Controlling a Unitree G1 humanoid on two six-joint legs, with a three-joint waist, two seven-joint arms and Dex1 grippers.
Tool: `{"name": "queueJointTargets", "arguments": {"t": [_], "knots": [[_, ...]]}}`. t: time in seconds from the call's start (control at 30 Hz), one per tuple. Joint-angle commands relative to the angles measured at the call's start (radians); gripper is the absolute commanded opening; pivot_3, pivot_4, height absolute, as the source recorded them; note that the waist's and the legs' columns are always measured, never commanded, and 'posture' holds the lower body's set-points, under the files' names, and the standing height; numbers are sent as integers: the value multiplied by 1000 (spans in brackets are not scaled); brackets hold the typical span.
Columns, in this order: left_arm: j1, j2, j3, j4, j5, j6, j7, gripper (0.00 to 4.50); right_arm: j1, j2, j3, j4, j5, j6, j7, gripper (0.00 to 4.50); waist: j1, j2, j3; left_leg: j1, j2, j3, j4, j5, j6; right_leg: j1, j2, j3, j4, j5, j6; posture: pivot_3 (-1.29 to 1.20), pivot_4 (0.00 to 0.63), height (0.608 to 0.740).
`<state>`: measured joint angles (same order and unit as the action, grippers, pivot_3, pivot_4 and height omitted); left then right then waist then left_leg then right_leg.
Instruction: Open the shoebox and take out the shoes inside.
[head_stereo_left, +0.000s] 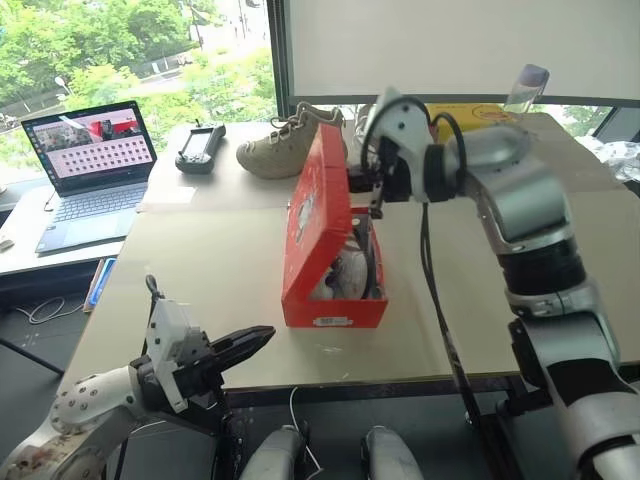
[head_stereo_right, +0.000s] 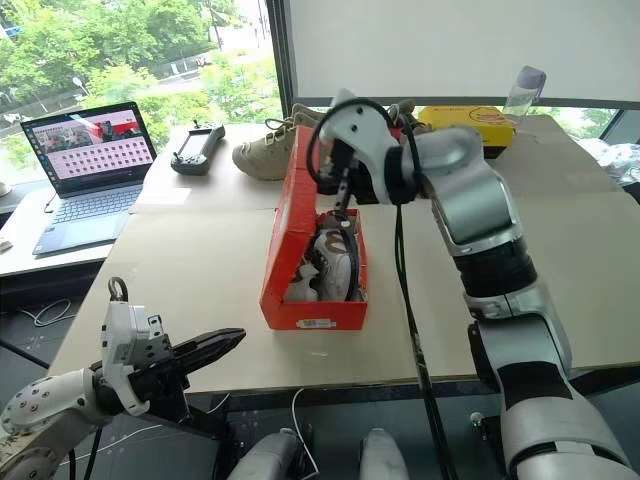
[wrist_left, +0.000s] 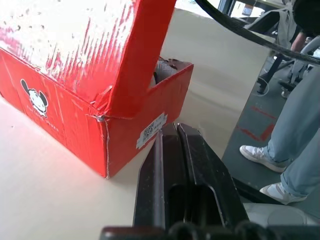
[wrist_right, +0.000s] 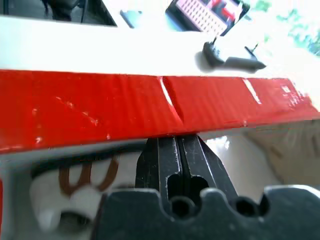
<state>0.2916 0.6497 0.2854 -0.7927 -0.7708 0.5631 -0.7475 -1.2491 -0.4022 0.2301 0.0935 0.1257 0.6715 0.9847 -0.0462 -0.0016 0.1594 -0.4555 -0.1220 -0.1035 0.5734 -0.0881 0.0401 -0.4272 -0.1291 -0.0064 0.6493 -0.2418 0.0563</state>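
The right gripper (head_stereo_left: 374, 197) has its fingers together, tips pressed against the inner rim of the raised lid of the shoebox (head_stereo_left: 335, 300), clamping nothing. The lid stands nearly upright on the box's left side, directly ahead of those fingers. Below the gripper, inside the open box, lie the shoes (head_stereo_right: 328, 262), white with brown trim. Beyond the lid, on the table (head_stereo_left: 200, 280), sit a tan lace-up shoe (head_stereo_left: 285, 143), a black controller (head_stereo_left: 200, 147) and a laptop (head_stereo_left: 90, 170); a yellow box (head_stereo_right: 465, 122) lies behind the right arm. The left gripper (head_stereo_left: 262, 340) is closed and empty, low off the table's near edge, pointing at the box's labelled end, apart from it. A person's legs (wrist_left: 295, 140) stand on the near side of the table.
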Motion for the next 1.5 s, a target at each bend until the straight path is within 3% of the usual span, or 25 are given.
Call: {"name": "queueJointTargets", "arguments": {"t": [0.03,0.17,0.53,0.7,0.83,1.03,1.17,1.47,1.5], "knots": [[-1,3,-2,-12,3,-33,-2,54,-106,125,-108,48,77,5,-115,0,2,0,0,1,0,0,0,0,0,-1,1,-1,0,0,0,0,150,732],[0,2,-10,-6,7,-42,0,54,-118,217,-126,200,57,-23,-231,0,16,-1,-1,5,-1,0,-1,0,0,0,6,0,0,3,-6,0,150,732],[-22,21,23,22,10,-52,2,54,-42,108,-63,248,-2,-59,-186,0,30,0,0,8,-1,4,-4,0,-1,-1,7,6,0,3,-9,0,150,732],[-200,176,80,225,-41,-17,-164,54,86,-37,29,58,1,43,-45,0,32,0,0,8,0,3,-4,0,-1,-1,8,5,0,-1,-4,0,150,732],[-382,291,28,491,5,-34,-333,54,143,-83,59,-13,4,125,-27,0,23,1,1,8,0,4,-4,0,-1,-1,7,6,1,-2,-2,0,150,732],[-645,296,-140,821,122,-102,-534,54,213,-105,106,-51,-49,174,-83,0,16,1,1,8,-1,5,-5,0,-1,-1,4,5,-1,-2,-2,0,150,732],[-837,233,-234,1069,201,-149,-637,0,251,-91,110,-65,-62,229,-134,1353,25,-1,1,8,-2,5,-4,0,-1,-1,4,4,-1,6,0,0,150,732],[-1041,114,-271,1241,269,-242,-727,0,287,-123,123,-106,-117,323,-224,4454,23,-2,2,-1,-3,4,1,0,0,-3,6,5,-2,10,3,0,150,732],[-1051,105,-266,1254,266,-245,-734,0,289,-124,127,-106,-119,339,-229,4483,21,-2,2,-1,-3,4,1,0,0,-3,6,5,-2,10,3,0,150,732]]}}
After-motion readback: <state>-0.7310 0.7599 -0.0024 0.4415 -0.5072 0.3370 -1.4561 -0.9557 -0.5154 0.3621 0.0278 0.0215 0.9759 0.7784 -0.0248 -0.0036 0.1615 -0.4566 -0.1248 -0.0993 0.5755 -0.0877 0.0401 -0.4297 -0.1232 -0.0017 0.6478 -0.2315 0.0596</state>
